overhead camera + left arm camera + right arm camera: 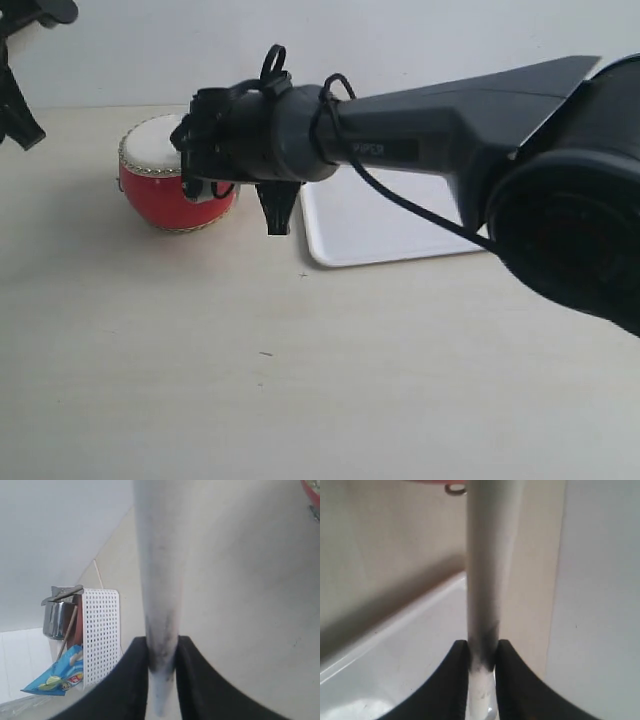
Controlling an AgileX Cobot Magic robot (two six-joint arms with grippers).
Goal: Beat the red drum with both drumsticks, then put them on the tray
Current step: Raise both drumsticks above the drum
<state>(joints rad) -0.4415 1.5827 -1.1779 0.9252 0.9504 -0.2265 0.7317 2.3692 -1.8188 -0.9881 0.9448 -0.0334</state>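
Reaching level across the counter (300, 400), my right arm (430, 125) holds the right claw (481, 652) clamped on a drumstick (490, 570), the tray (400, 225) beneath it and the red drum (150, 200) just ahead. My left claw (161, 652) pinches the other drumstick (160, 570) tight.

Red drum (160, 200) and white tray (385, 235) on the table (200, 380), both drumsticks held.
The drum stands upright, a glossy red barrel with a cream skin ringed by brass studs. The flat, low-rimmed tray lies near it, not touching. The left drumstick (162, 570), pale with grey smudges, is clamped between the black fingers of the left hand (162, 645). The right drumstick (490, 555) is pinched the same way in the right hand (482, 647), with the tray's rim behind it.
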